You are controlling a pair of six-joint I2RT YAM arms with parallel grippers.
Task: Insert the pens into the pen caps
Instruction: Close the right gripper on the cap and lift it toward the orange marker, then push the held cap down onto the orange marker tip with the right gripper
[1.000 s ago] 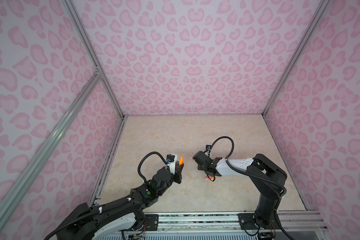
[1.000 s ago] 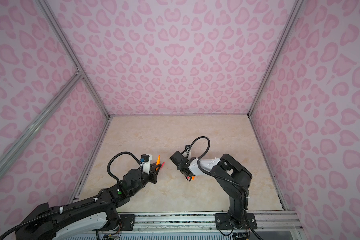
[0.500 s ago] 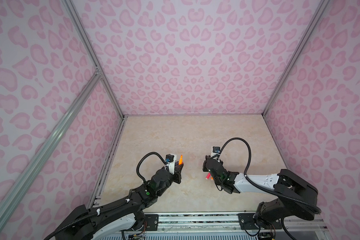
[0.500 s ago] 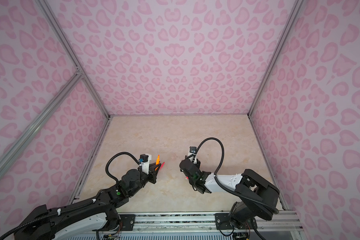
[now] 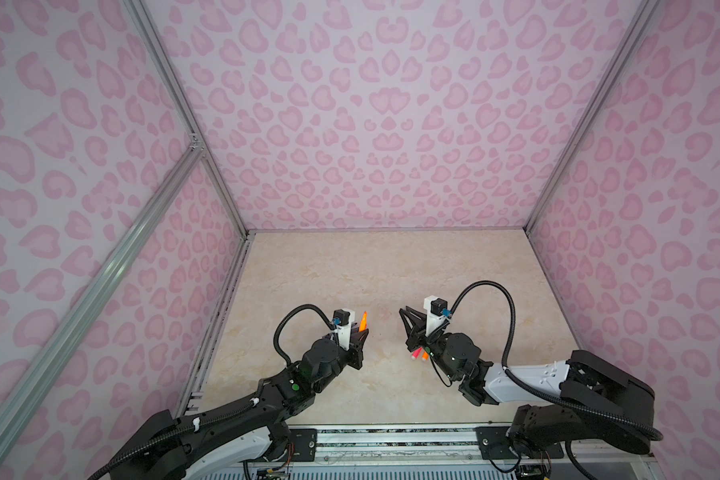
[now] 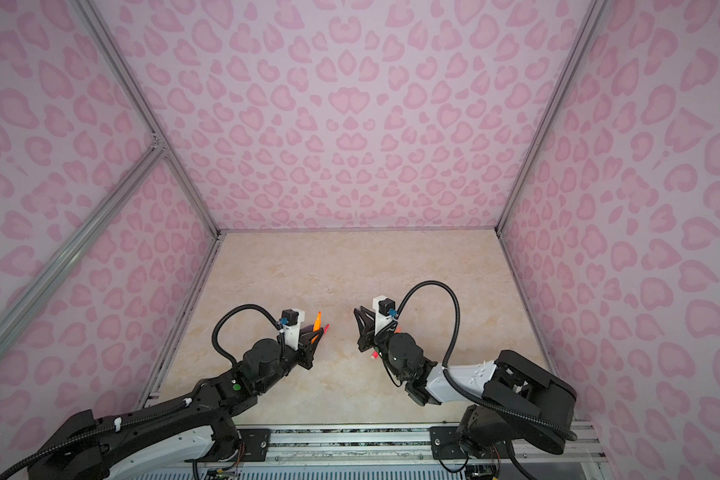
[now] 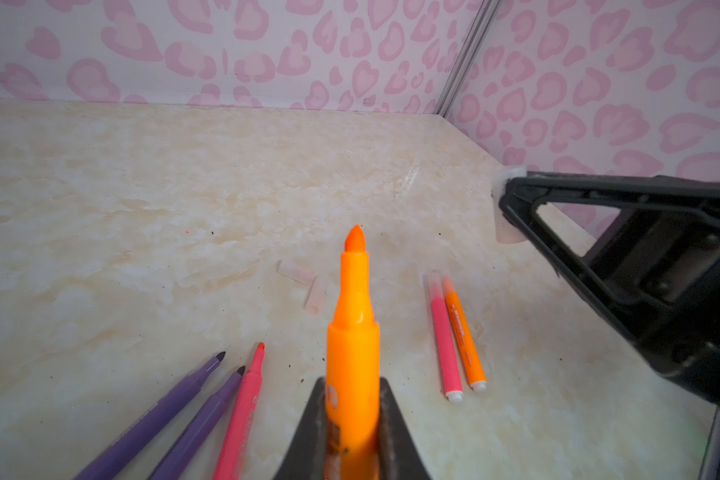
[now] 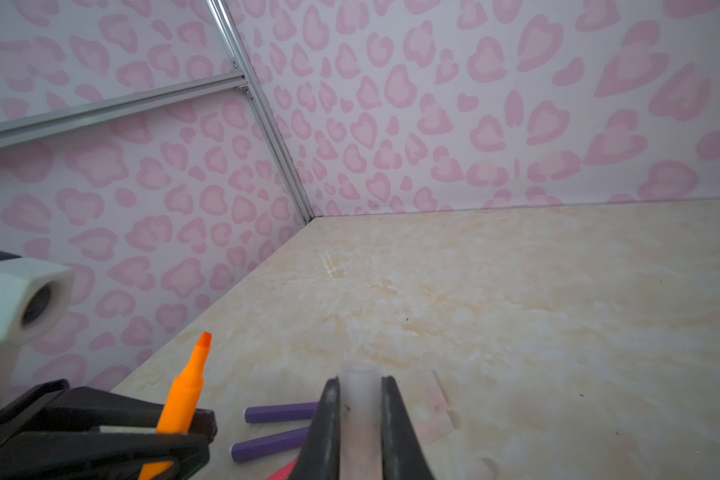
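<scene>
Gripping the orange pen (image 7: 352, 316) by its barrel, the left gripper (image 7: 353, 384) is holding it tip-outward above the table (image 7: 142, 187) — while the right gripper (image 8: 359, 381) is pinching a clear pen cap (image 8: 359, 411), its end poking just past the jaws, apart from the pen's tip.

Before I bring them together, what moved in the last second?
The right arm dropped its elbow low and out to the right; the right claw, shut on a cap, swung up from pointing steeply down to about level. Unchanged: the left claw gripping the orange pen, tip up.
</scene>
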